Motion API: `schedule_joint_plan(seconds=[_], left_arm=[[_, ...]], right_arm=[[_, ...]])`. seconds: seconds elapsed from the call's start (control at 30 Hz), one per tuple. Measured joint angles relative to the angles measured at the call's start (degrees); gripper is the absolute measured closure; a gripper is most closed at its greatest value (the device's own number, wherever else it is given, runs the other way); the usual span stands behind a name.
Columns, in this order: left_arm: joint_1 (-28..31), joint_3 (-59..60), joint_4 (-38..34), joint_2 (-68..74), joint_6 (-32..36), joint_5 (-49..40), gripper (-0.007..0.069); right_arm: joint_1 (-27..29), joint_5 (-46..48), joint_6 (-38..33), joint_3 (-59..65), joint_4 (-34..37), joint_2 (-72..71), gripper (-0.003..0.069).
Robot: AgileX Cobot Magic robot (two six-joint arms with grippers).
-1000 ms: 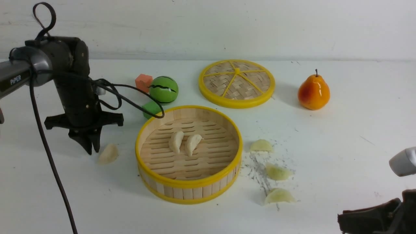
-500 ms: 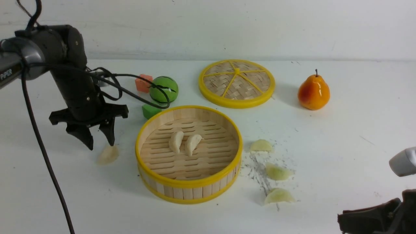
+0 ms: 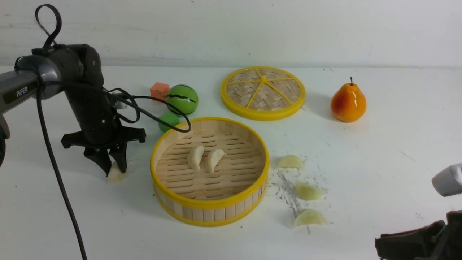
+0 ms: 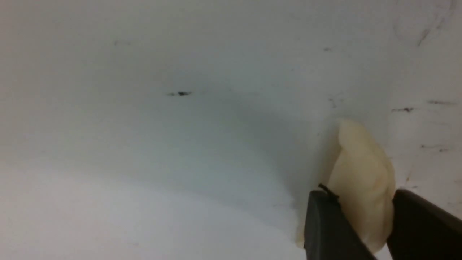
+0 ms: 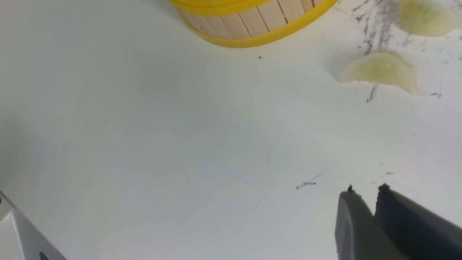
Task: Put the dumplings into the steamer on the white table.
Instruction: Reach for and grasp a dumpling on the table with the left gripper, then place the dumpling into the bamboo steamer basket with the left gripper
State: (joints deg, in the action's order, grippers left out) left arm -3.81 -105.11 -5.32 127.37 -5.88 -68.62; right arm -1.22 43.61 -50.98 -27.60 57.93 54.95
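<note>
Closest to the robot, at 4 o'clock from the steamer point(image 3: 209, 213), the right gripper point(image 5: 366, 189) is held well above the table point(image 3: 108, 224). Its jaws are slightly open and hold nothing.

A bit farther off, three green dumplings point(image 3: 307, 191) lie in a row on the table, at 3 to 4 o'clock from the steamer. They are near the basket but not touching it.

The steamer is in the middle. Two white dumplings point(image 3: 196, 157) lie side by side on its slat floor.

At 9 o'clock from the steamer, the left gripper point(image 3: 115, 171) points down. Its jaws are squeezed on the cream dumpling point(image 4: 362, 180), one on each side. The dumpling looks to be down on the table, not lifted yet.

Farther back, at 11 o'clock, are a green block point(image 3: 169, 119), a green ball point(image 3: 182, 99) and an orange block point(image 3: 159, 90). The lid point(image 3: 262, 92) lies at 1 o'clock and a pear point(image 3: 348, 103) stands at 2 o'clock.

Here is what could go wrong. The jaws pinch only one end of the cream dumpling, and much of it sticks out past them. It could twist and slip out on the way up. Carried too low, it might bump the yellow rim and fall outside. The black cable point(image 3: 151, 108) hangs close to the rim at 11 o'clock, so it could catch and drag the basket.
</note>
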Motion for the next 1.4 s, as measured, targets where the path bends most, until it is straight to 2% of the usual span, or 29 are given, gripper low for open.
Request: schedule_joint_plan(seconds=[0.2,0.33,0.4,0.53,0.73,0.83,1.13,1.27,1.4], left_arm=[[0.0,0.1,-3.5,-5.7,0.0,0.5,0.0419],[-0.5,0.1,-11.6,-11.2,0.1,1.3,0.0419],[-2.6,0.1,-15.6,-13.1,1.0,2.2,0.0419],[-9.1,0.1,-18.7,-13.0,0.7,5.4,0.0419],[-21.2,0.1,-15.3,-8.2,-1.1,15.7,0.0419],[-23.4,0.1,-11.8,-6.0,-2.7,19.6,0.0419],[-23.9,0.1,-4.4,-3.0,-11.6,22.4,0.0417],[-23.9,0.1,-4.2,-3.0,-12.3,22.3,0.0354],[-23.9,0.1,-5.4,-2.7,-12.5,22.0,0.0255]], right_arm=[[0.0,-0.1,0.0,0.0,0.0,0.0,0.0562],[0.0,-0.7,0.0,0.0,0.0,0.0,0.0562],[0.0,-0.9,0.0,0.0,0.0,0.0,0.0562],[0.0,-1.1,0.0,0.0,0.0,0.0,0.0562],[0.0,-1.1,0.0,0.0,0.0,0.0,0.0562],[0.0,-1.1,0.0,0.0,0.0,0.0,0.0559],[0.0,0.0,0.0,0.0,0.0,0.0,0.0555],[0.0,0.0,0.0,0.0,0.0,0.0,0.0555],[0.0,0.2,0.0,0.0,0.0,0.0,0.0555]])
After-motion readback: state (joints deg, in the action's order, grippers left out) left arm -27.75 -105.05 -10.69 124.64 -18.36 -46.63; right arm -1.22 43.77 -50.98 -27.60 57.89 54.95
